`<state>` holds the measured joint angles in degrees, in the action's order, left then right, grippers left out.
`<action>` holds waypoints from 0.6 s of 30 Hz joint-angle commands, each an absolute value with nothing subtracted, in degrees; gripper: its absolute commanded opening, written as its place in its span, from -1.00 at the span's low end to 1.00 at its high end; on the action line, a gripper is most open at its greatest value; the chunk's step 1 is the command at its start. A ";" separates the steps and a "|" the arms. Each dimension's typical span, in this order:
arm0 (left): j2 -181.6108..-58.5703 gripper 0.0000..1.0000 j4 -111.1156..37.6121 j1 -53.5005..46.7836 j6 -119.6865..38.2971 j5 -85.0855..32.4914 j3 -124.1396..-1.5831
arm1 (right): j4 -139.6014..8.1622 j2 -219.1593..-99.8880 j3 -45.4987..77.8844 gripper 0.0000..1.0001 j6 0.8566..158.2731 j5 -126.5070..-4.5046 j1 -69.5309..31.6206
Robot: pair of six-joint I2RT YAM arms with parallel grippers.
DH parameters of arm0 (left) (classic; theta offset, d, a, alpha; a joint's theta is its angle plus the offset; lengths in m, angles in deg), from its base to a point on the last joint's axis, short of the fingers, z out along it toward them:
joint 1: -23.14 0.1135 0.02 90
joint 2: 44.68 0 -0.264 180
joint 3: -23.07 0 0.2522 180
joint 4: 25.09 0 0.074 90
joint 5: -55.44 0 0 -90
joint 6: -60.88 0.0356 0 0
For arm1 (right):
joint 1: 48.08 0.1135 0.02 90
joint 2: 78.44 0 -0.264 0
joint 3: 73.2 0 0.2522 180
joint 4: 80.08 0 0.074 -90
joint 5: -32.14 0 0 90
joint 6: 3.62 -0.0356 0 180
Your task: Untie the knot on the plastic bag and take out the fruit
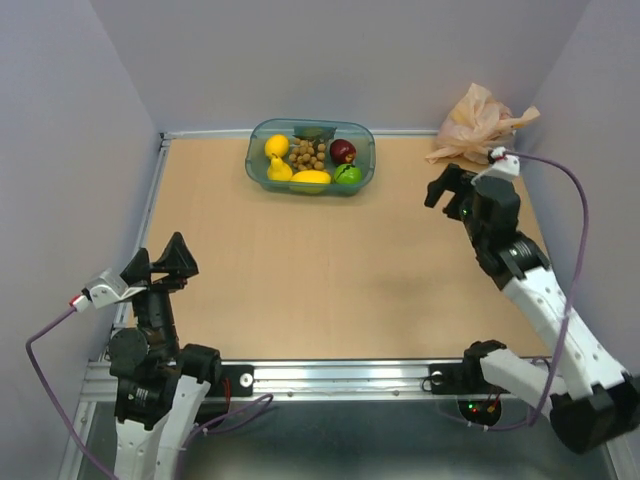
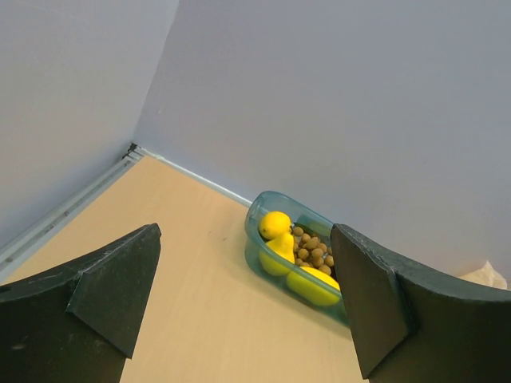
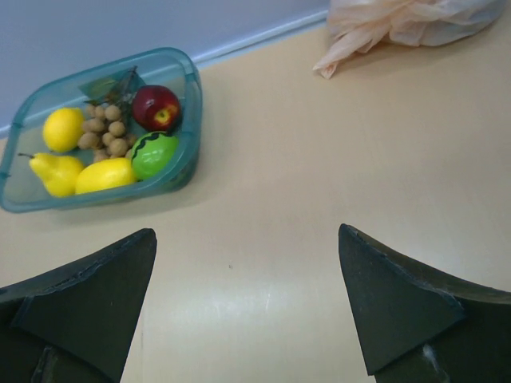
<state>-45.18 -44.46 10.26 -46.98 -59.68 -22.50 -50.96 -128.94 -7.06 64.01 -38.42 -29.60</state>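
The plastic bag lies crumpled in the far right corner, pale peach film; it also shows in the right wrist view and as a sliver in the left wrist view. I cannot make out its knot or anything inside it. A red apple lies in the teal tub, also seen in the right wrist view. My right gripper is open and empty, just in front and left of the bag, over bare table. My left gripper is open and empty at the near left.
The teal tub at the back middle also holds a lemon, a yellow pear, another yellow fruit, a brown cluster of small balls and a small green toy watermelon. Grey walls close three sides.
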 commanded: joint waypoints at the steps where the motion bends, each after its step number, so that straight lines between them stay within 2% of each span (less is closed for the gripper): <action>1: -37.04 0.97 -43.25 8.47 -46.17 -60.93 -22.24 | -54.53 -141.96 2.68 1.00 60.37 -32.39 -29.19; 5: -36.51 0.97 -43.95 6.27 -46.08 -61.63 -22.42 | -61.64 -158.02 8.40 1.00 58.08 -22.82 -31.81; 10: -36.42 0.97 -44.13 4.69 -45.55 -62.16 -22.33 | -71.22 -172.90 18.14 1.00 50.61 -24.46 -41.29; 16: -37.12 0.97 -43.69 4.51 -44.85 -63.29 -22.16 | -98.53 -188.44 21.67 1.00 60.17 -23.67 -44.65; 18: -37.56 0.97 -43.08 4.51 -44.58 -63.39 -21.98 | -98.66 -192.94 28.75 1.00 60.10 -23.41 -45.62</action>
<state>-45.13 -45.84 4.81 -46.24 -61.89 -22.48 -82.85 -187.15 18.05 57.15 -25.46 -44.79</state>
